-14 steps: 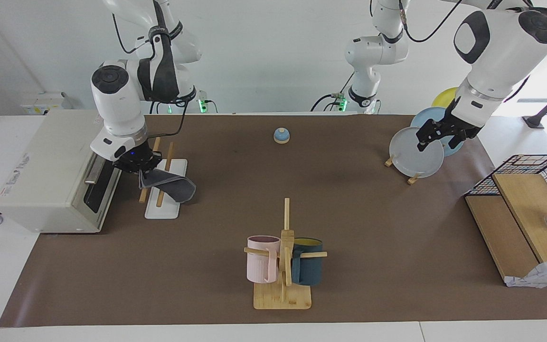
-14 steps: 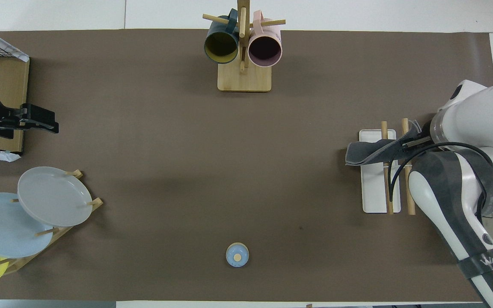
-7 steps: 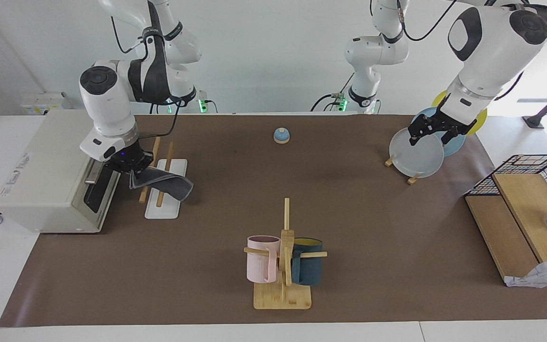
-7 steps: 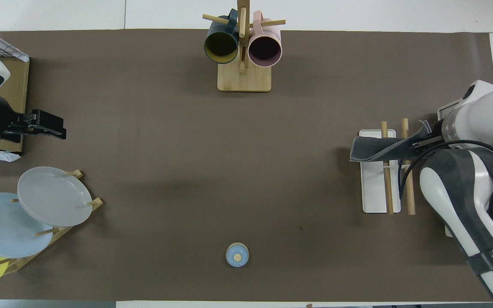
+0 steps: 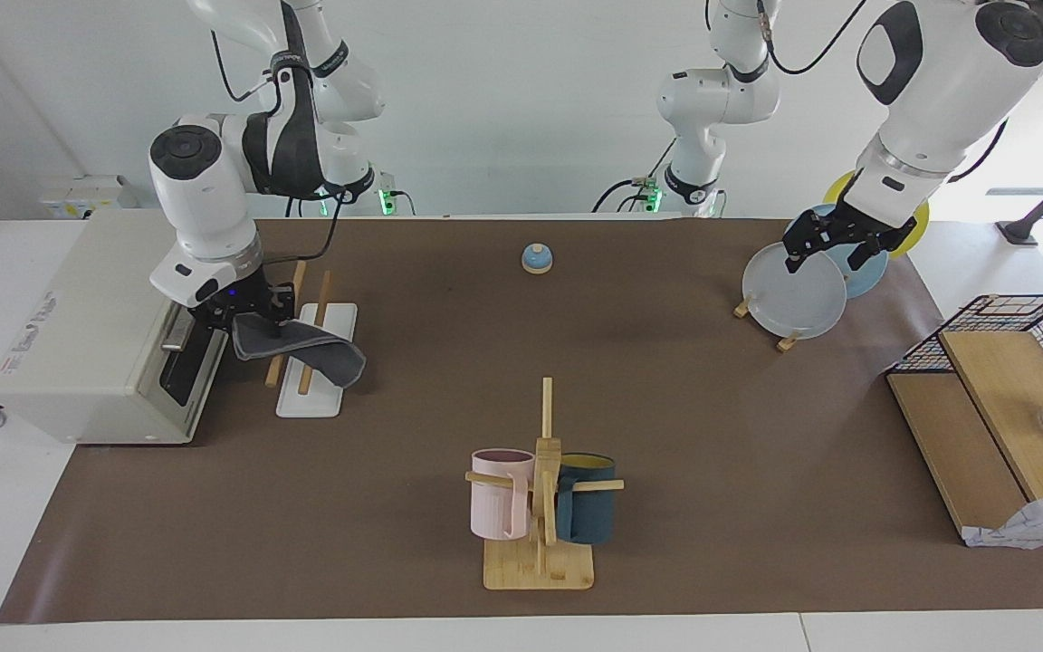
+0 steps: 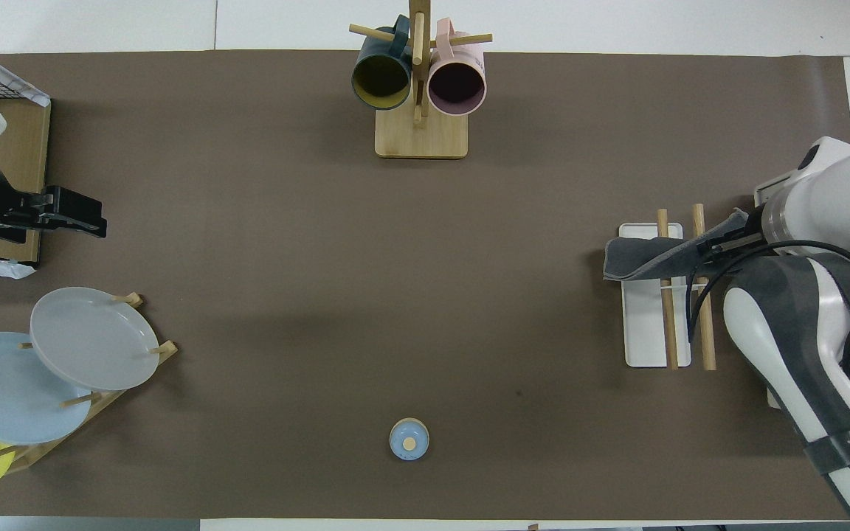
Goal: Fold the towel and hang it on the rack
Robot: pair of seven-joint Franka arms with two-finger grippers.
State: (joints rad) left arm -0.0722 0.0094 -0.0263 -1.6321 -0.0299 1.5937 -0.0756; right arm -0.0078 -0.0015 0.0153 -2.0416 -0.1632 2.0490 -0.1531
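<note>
Grey towel [image 5: 304,341] across rack [image 5: 315,364] rods

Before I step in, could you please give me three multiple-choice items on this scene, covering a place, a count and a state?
1. Where is the towel?
A. flat on the mat
B. draped across the rods of the rack
C. on the mug stand

2. How many plates stand in the plate stand?
A. one
B. five
C. three

3. What state is the left tool in?
A. open, holding nothing
B. shut on a mug
C. shut on the towel

Answers:
1 B: the grey cloth lies over both wooden rods.
2 C: one grey, one light blue and one yellow plate show.
3 A: its fingers stand apart with nothing between them.
</note>
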